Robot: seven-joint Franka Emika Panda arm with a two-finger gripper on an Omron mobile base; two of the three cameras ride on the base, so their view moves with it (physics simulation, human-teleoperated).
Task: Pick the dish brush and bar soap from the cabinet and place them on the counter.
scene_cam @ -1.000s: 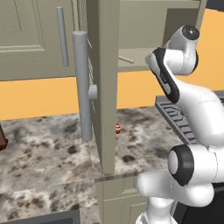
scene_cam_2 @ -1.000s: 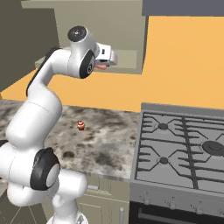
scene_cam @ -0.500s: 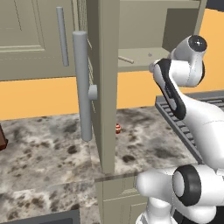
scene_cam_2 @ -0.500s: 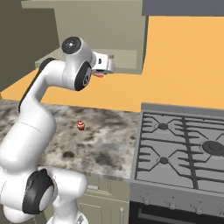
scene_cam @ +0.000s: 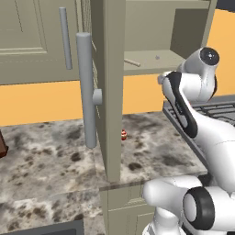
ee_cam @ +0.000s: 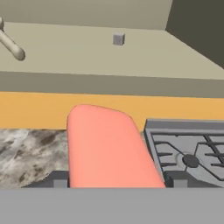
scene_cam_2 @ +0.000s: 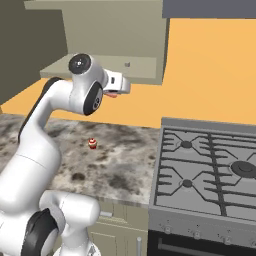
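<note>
Mottled stone counter (scene_cam_2: 125,160) meets a stove (scene_cam_2: 210,172) beneath the open cabinet (scene_cam_2: 115,35); end effector (ee_cam: 116,183) grips the bar soap (ee_cam: 107,146).

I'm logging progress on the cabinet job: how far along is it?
The bar soap is not on the counter yet. In hand: the gripper holds the bar soap, already out of the cabinet. Left: set it down, then fetch the dish brush lying on the shelf.
</note>
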